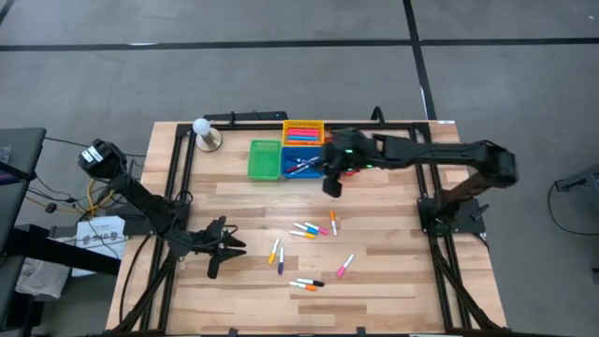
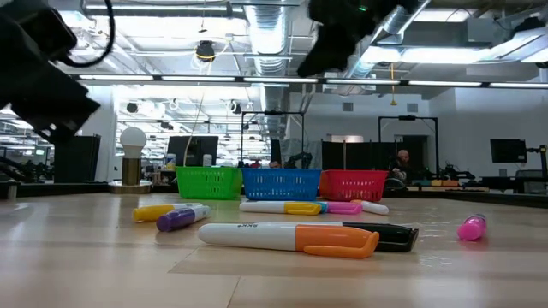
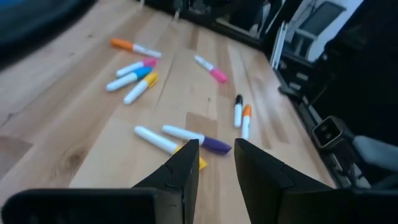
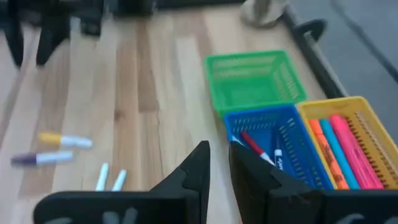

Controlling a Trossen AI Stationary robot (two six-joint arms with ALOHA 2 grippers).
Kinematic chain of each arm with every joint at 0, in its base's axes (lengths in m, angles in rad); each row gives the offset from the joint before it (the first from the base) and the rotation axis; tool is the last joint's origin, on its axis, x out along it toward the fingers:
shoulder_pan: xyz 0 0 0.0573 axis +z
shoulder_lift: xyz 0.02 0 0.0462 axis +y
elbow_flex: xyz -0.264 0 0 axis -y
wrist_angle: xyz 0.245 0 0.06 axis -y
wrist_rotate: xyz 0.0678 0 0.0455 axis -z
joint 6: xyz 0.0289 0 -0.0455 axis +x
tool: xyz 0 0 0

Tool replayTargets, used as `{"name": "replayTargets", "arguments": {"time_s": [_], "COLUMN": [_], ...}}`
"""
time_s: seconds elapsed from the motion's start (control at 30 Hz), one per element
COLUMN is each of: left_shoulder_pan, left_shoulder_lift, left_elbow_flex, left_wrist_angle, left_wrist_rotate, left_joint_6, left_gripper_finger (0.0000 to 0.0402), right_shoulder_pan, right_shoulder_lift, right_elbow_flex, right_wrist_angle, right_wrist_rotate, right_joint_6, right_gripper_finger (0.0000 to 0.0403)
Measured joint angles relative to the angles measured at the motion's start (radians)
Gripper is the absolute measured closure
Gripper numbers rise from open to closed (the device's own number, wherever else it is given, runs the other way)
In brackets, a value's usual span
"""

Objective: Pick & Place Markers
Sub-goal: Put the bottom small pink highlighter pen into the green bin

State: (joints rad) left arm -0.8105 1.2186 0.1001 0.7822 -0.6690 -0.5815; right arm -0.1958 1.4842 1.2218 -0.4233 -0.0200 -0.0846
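Note:
Several markers [image 1: 314, 228] lie loose on the wooden table's middle and near part. In the left wrist view, a white marker with a purple cap [image 3: 198, 138] lies just ahead of the fingers. My left gripper [image 3: 216, 149] hovers low at the table's left [image 1: 234, 249], open, with nothing between its fingers. My right gripper [image 4: 219, 152] hangs raised, near the blue basket [image 4: 273, 146], slightly open and empty. Blue-capped markers and a red one [image 4: 250, 142] lie in the blue basket. The yellow basket [image 4: 357, 109] holds orange, blue and pink markers. The green basket [image 4: 255, 81] shows nothing inside.
The baskets stand together at the far middle of the table [image 1: 281, 150]. The red one [image 2: 353, 184] shows in the low view, and my right arm covers it from above. A white ball on a brass stand [image 1: 206, 134] sits at the far left. Black frame rails [image 1: 182, 168] run along the table's sides.

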Motion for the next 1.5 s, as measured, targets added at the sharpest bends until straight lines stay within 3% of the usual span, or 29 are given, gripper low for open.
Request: {"name": "replayTargets", "arguments": {"time_s": [0.17,0.33,0.5,0.77,0.93,1.13,1.3,1.37,1.5], "left_shoulder_pan": [-0.048,-0.045,-0.045,-0.039,-0.04,-0.03,0.014,0.047,0.121], "left_shoulder_lift": [0.0,0.0,0.0,0.0,0.0,0.004,0.052,0.088,0.191], "left_elbow_flex": [0.0,0.0,0.021,0.063,0.063,0.063,0.063,0.064,0.129], "left_wrist_angle": [0.012,0.02,0.049,0.05,0.049,0.05,0.062,0.103,0.143], "left_wrist_rotate": [-0.091,-0.126,-0.169,-0.169,-0.169,-0.001,0.009,0.007,0.014], "left_joint_6": [0.0,-0.001,-0.006,0.059,0.083,0.051,0.045,-0.007,-0.046], "left_gripper_finger": [0.03,0.03,0.03,0.03,0.03,0.03,0.03,0.03,0.03], "right_shoulder_pan": [0.028,0.162,0.308,0.449,0.464,0.469,0.528,0.576,0.673], "right_shoulder_lift": [-0.193,-0.263,-0.207,-0.012,0.062,0.094,0.094,0.104,0.182], "right_elbow_flex": [-0.292,-0.477,-0.535,-0.535,-0.51,-0.511,-0.511,-0.511,-0.512], "right_wrist_angle": [0.368,0.729,1.014,1.233,1.26,1.043,0.863,0.857,0.931], "right_wrist_rotate": [0.003,-0.014,-0.014,-0.006,0.06,0.071,0.086,0.169,0.438], "right_joint_6": [0.131,0.083,-0.037,-0.273,-0.314,0.089,0.26,0.25,0.209], "right_gripper_finger": [0.0351,0.0351,0.0351,0.0351,0.0351,0.0351,0.0351,0.0351,0.0351]}}
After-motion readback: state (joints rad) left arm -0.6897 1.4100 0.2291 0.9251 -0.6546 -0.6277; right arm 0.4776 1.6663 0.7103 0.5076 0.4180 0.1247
